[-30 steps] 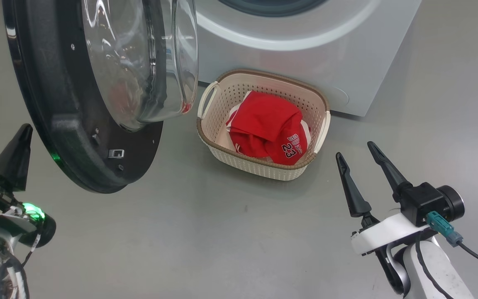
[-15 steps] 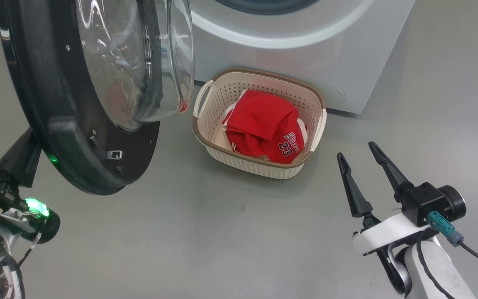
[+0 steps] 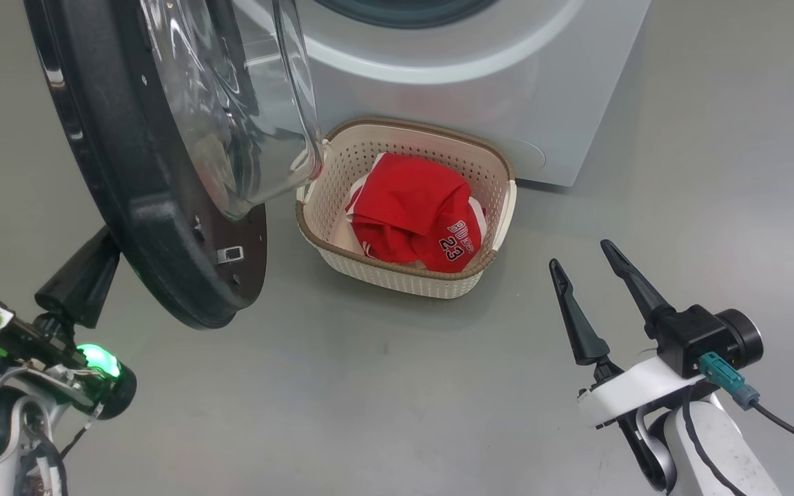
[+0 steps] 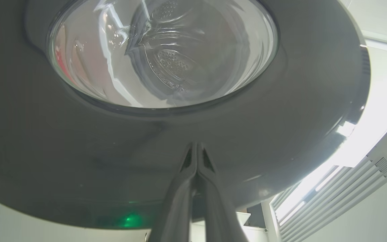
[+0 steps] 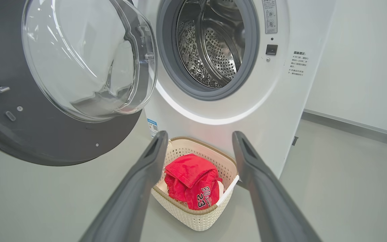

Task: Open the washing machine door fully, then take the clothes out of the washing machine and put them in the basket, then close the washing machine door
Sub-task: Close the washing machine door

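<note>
The washing machine door (image 3: 163, 227) hangs part open at the upper left, its glass bowl (image 3: 245, 117) overlapping the basket's left end. My left gripper (image 3: 100, 251) is shut and empty, its tips tucked behind the door's black rim. In the left wrist view the left gripper (image 4: 195, 145) points at the door's outer face (image 4: 281, 111). The washing machine (image 3: 438, 89) shows a bare steel drum (image 5: 210, 43). The basket (image 3: 397, 274) stands before it and holds the red clothes (image 3: 411, 203). My right gripper (image 3: 579, 253) is open and empty, right of the basket.
Grey floor (image 3: 369, 386) spreads around the basket and between my arms. A white wall (image 5: 361, 60) runs to the right of the machine. A cable (image 3: 783, 424) trails from my right wrist.
The door has swung toward the machine, its glass now over the basket's left handle. My left gripper has moved right, following the door's rim. The head view has shifted a little.
</note>
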